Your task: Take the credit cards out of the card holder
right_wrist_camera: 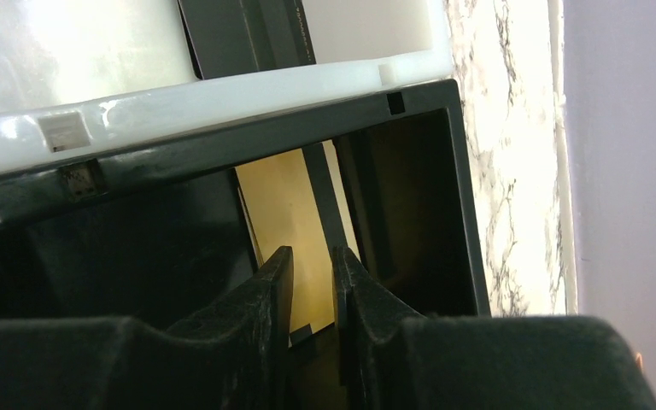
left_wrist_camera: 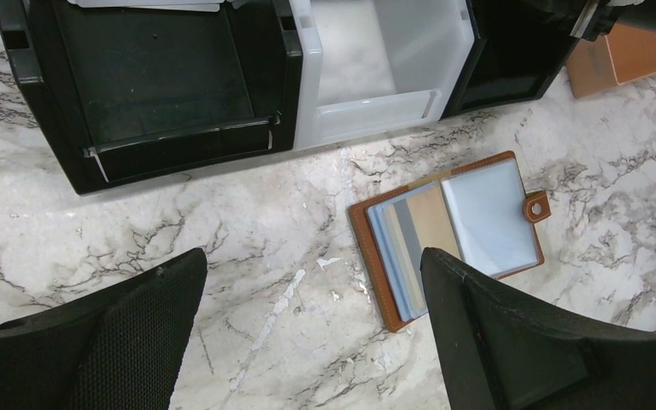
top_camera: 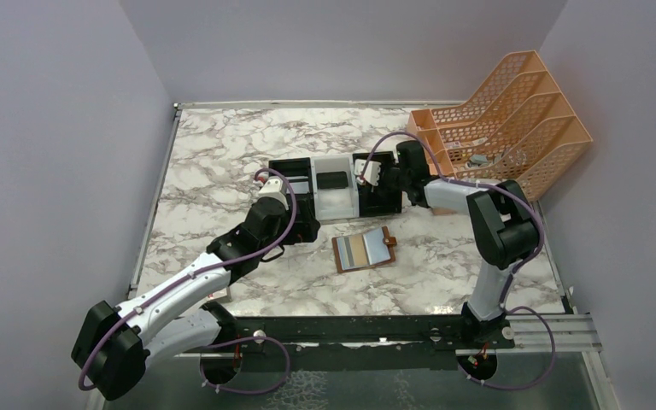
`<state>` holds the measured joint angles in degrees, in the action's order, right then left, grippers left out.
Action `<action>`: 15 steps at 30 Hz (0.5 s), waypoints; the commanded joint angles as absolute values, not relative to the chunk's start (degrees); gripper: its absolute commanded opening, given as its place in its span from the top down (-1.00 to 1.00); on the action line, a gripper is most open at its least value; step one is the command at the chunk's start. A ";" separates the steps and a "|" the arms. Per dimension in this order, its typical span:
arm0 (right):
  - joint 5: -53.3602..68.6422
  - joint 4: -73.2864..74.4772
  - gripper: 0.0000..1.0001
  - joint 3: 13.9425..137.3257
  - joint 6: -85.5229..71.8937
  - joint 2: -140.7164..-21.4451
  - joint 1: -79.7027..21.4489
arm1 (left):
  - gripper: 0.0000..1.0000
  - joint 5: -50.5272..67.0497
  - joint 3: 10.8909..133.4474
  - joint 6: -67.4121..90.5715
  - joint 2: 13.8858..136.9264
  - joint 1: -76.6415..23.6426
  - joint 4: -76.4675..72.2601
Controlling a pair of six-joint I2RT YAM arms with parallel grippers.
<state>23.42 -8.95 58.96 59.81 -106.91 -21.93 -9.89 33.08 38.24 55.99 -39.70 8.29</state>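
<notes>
Shows the card holder [top_camera: 365,250] lying open, pockets up, on the marble table [top_camera: 222,154], at 6 o'clock from the three-compartment tray [top_camera: 336,210]. Exposes the pockets this way, presumably so that a claw can reach them from above.

Shows several credit cards [left_wrist_camera: 414,235], tan and grey-blue, fanned in the holder's 9 o'clock half in the left wrist view, with the snap tab [left_wrist_camera: 536,207] at 3 o'clock.

Places the left gripper [left_wrist_camera: 312,256] at 10 o'clock from the holder in the overhead view, spread to its widest and gripping nothing. Reads as a stand-by pose, ready to pin the holder or pick from it.

Sets the right gripper [right_wrist_camera: 312,256] over the black compartment [right_wrist_camera: 470,213] at the tray's 3 o'clock end, fingers parted by a narrow gap and pinching nothing visible.

Reveals a gold card [right_wrist_camera: 286,196] with a dark stripe inside that compartment, just beyond the fingertips, apparently already taken out and dropped there.

Suggests a task partly done, with cards left to draw.

Leaves the orange file rack [top_camera: 504,120], at 1 o'clock on the table, unused.
</notes>
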 commanded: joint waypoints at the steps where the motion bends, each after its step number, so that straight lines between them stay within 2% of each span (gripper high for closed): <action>1: 24.40 -7.03 0.52 58.10 58.51 -103.42 -22.32 | -0.99 -10.72 33.64 38.72 54.70 -39.28 8.62; 8: 22.63 -11.31 0.52 56.93 50.39 -100.79 -22.32 | -0.99 -10.55 33.01 38.92 53.47 -39.29 8.70; 11: 22.79 -17.09 0.48 53.79 40.35 -95.21 -22.28 | -0.99 -10.15 32.67 39.26 53.54 -39.29 8.35; 15: 23.49 -27.64 0.35 44.27 17.08 -83.82 -22.35 | -0.99 -9.21 31.96 39.86 53.47 -39.29 7.56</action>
<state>23.00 -14.83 50.61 40.80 -94.13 -22.06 -9.85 33.08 38.98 54.35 -39.70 8.62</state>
